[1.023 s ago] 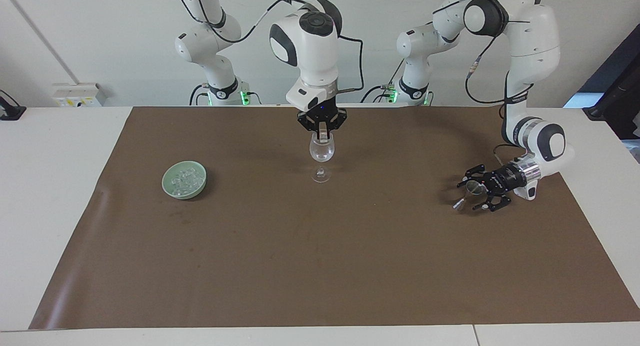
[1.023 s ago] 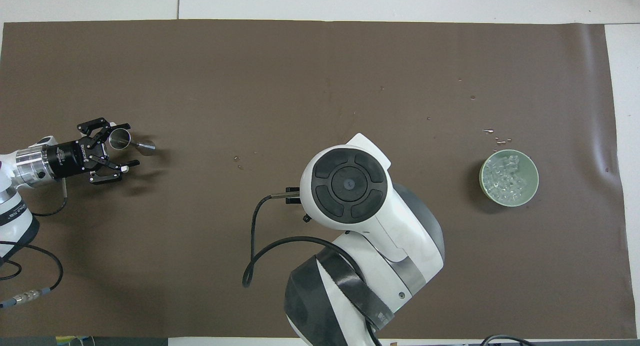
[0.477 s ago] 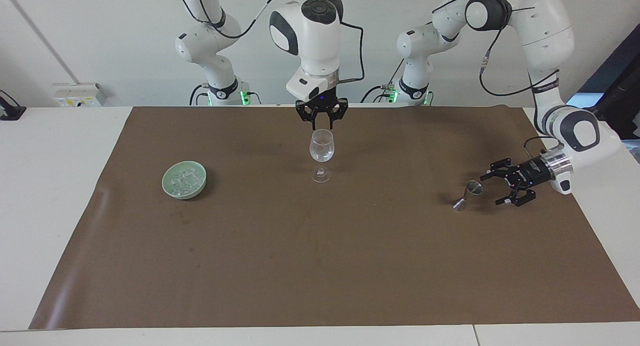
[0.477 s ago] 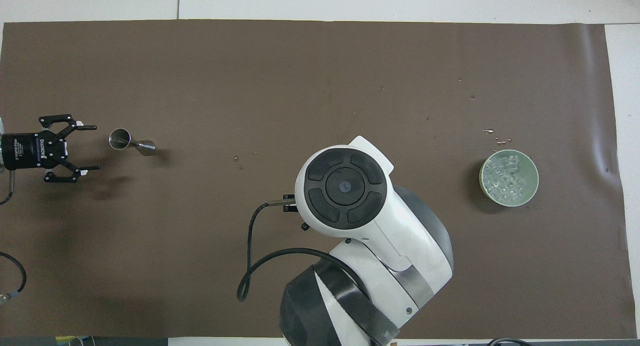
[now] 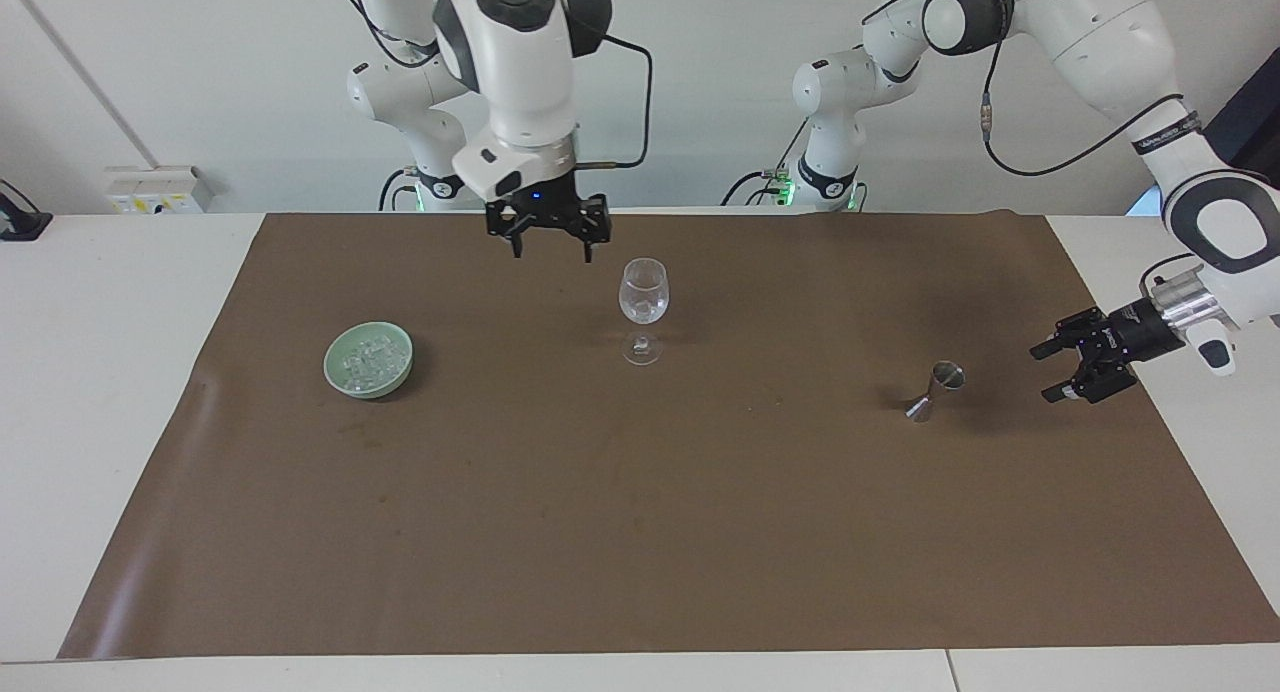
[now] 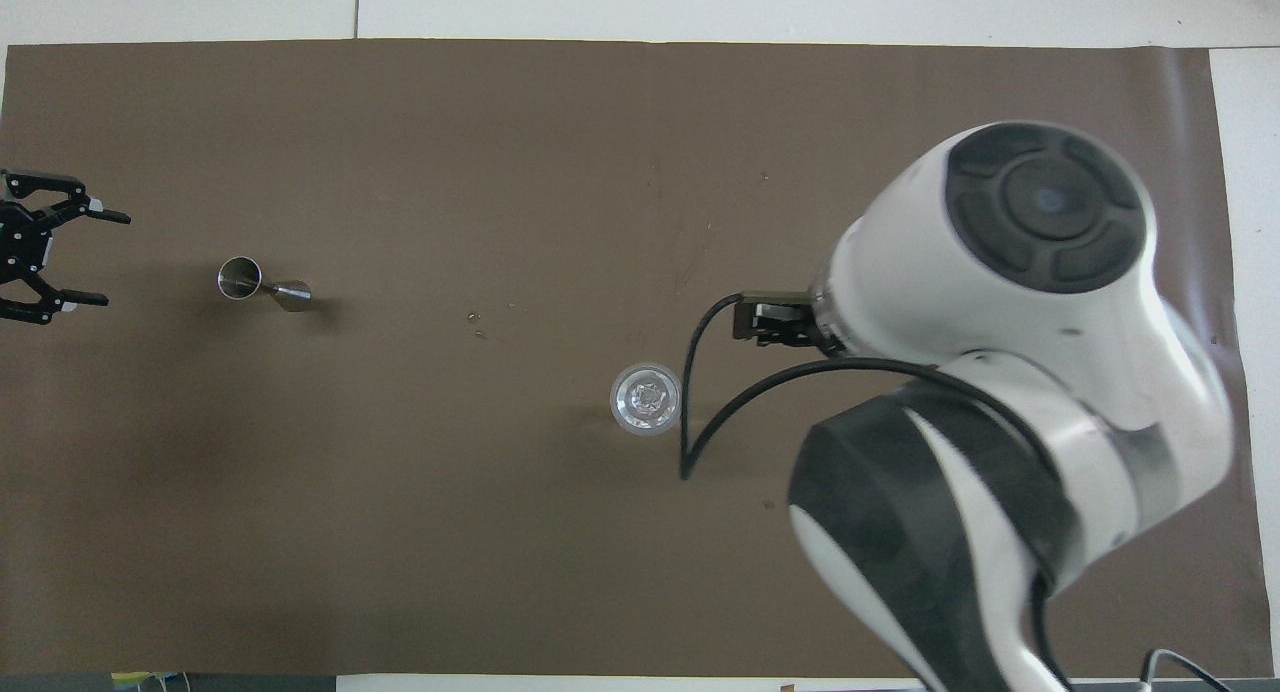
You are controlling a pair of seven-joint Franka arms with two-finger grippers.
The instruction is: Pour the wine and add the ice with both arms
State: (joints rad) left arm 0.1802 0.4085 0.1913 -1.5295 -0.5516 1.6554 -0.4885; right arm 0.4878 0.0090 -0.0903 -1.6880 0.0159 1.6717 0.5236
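A clear wine glass (image 5: 643,297) (image 6: 646,399) stands upright mid-mat with something clear low in its bowl; I cannot tell what. The ice (image 5: 368,356) lies heaped in a pale green bowl (image 5: 340,375) toward the right arm's end; the right arm hides both in the overhead view. No wine is in view. My right gripper (image 5: 552,252) hangs open and empty over the mat, between glass and bowl. My left gripper (image 5: 1042,375) (image 6: 105,257) is open and empty; a small steel jigger (image 5: 935,390) (image 6: 262,284) lies on the mat in front of it.
A brown mat (image 5: 640,532) covers most of the white table. A few small clear specks lie on the mat (image 6: 478,319) near the glass. The right arm's big wrist (image 6: 1030,302) blocks the overhead view of that end.
The right gripper opened over the glass, rose and swung toward the bowl's end. The left gripper drew back from the jigger toward the left arm's end of the table.
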